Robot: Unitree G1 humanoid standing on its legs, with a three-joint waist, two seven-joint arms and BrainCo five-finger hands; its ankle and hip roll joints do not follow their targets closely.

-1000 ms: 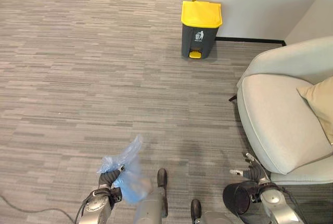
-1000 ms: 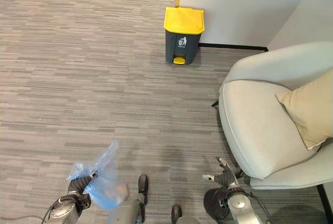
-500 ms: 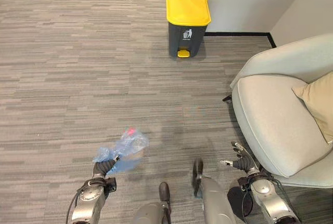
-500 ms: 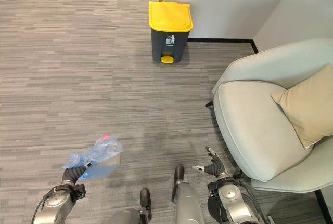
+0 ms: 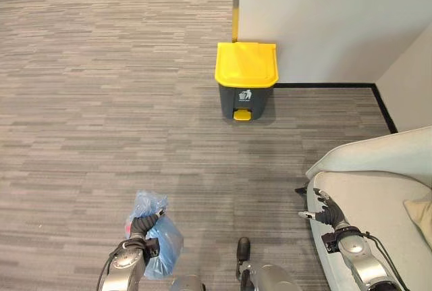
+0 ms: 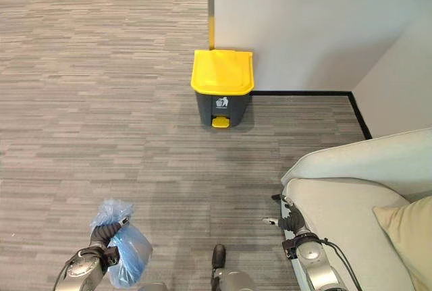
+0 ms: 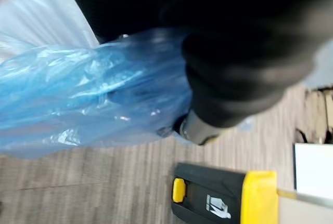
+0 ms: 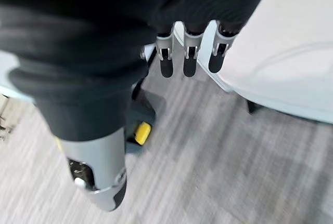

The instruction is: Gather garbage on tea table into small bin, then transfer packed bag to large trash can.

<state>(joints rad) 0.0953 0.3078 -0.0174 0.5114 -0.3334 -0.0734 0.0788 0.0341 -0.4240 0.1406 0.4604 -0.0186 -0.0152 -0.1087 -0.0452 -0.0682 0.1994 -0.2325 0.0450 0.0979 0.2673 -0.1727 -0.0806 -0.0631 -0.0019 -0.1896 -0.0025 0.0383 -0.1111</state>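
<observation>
Bag (image 5: 156, 237), blue plastic, hangs from left hand (image 5: 140, 227), fingers curled round its gathered neck to keep contents in. Right hand (image 5: 327, 210) empty, fingers relaxed. Lidded trash can (image 5: 246, 80) well ahead.

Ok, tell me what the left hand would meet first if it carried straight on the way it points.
Likely bare carpet. The left hand, shut on the blue garbage bag, points ahead and slightly right; the yellow-lidded pedal bin stands further along roughly that line, though depth is unclear.
</observation>
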